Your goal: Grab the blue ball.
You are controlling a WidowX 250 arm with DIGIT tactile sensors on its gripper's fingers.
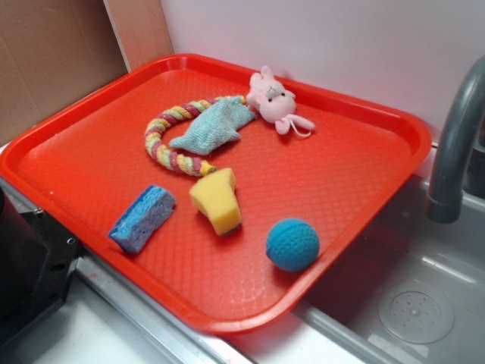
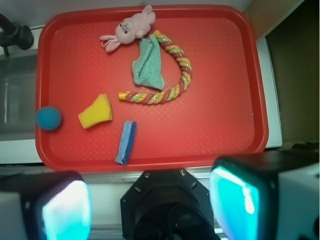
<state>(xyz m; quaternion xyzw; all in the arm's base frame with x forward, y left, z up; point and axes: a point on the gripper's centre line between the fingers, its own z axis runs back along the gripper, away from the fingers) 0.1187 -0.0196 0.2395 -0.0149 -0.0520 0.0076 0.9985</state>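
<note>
Gripper (image 2: 150,205) open, high above red tray (image 2: 220,125); blue ball (image 1: 292,244) near sink-side rim.

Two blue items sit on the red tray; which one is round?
The blue ball, by the tray's sink-side edge next to the yellow sponge. The other, the blue sponge, is a flat rectangular block.

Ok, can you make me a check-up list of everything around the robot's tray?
Surface: red tray, resting partly over a sink.
Job's thing: blue ball near the tray's edge, untouched.
Clutter: yellow sponge, blue sponge, rope ring, teal cloth, pink plush bunny.
Gripper: gripper open, above the tray's near edge, away from the ball.
Cables: nothing seen.
Surroundings: grey faucet, white wall, cardboard.
</note>
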